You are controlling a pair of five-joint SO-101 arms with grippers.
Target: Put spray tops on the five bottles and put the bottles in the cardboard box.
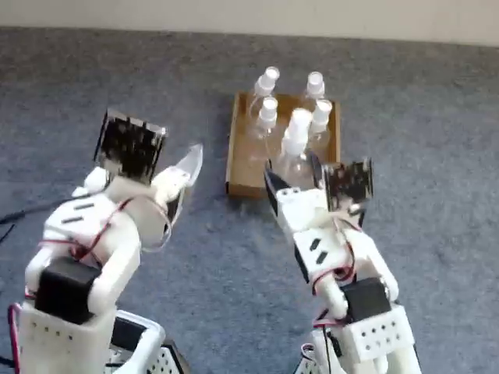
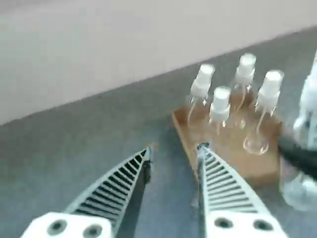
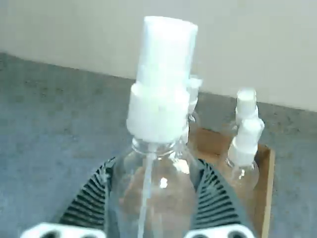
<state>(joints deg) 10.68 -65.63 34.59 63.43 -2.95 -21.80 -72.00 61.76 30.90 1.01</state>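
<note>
The shallow cardboard box [image 1: 238,148] lies on the grey carpet with several clear bottles standing in it, each with a white spray top [image 1: 267,81] [image 1: 315,84]. My right gripper [image 1: 292,178] is shut on one more capped bottle [image 1: 295,142], held upright over the box's near edge. In the right wrist view that bottle [image 3: 151,191] stands between the ribbed fingers [image 3: 214,198], its spray top [image 3: 161,84] rising above them. To the left of the box, my left gripper [image 1: 184,173] is open with nothing in it. The left wrist view shows its fingers [image 2: 130,174] spread, with the box [image 2: 250,163] and bottles [image 2: 219,106] beyond.
Grey carpet [image 1: 405,202] surrounds the box, with open floor left and right of it. A pale wall [image 1: 249,15] runs along the far side. Both arm bases stand at the near edge.
</note>
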